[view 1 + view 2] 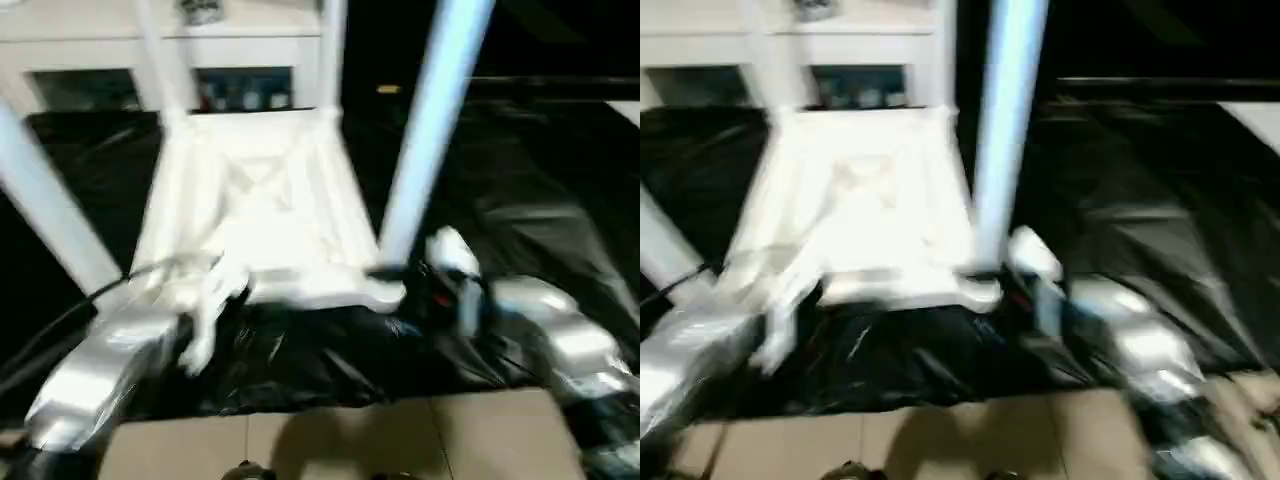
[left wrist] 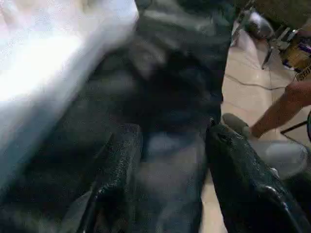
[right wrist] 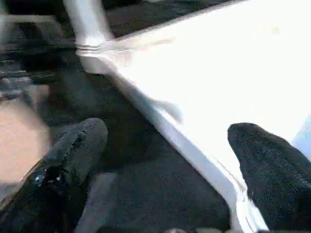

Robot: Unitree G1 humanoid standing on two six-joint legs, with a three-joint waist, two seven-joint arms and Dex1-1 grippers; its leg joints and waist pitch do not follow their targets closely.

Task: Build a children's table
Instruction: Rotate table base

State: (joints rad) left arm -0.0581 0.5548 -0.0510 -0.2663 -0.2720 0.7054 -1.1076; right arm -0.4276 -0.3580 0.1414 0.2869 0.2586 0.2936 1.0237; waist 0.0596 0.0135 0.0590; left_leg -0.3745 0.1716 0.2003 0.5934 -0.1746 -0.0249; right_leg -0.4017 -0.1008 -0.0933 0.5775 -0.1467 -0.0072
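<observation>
Tabletop (image 1: 262,215) lies ribbed underside up on the black-covered worktop (image 1: 560,200), four legs (image 1: 432,120) standing up from its corner sockets. Both silver forearms reach in low over the worktop's near edge. Left tool (image 2: 165,165): fingers spread, nothing between them, beside the tabletop's edge. Right tool (image 3: 165,160): fingers spread wide, straddling the tabletop's rim near a corner, not clamped.

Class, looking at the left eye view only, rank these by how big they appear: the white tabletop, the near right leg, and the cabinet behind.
1. Tabletop, largest in the frame.
2. Near right leg, long but narrow.
The cabinet is cut off by the top edge and stands farther away, so its rank against the leg is unsure.
</observation>
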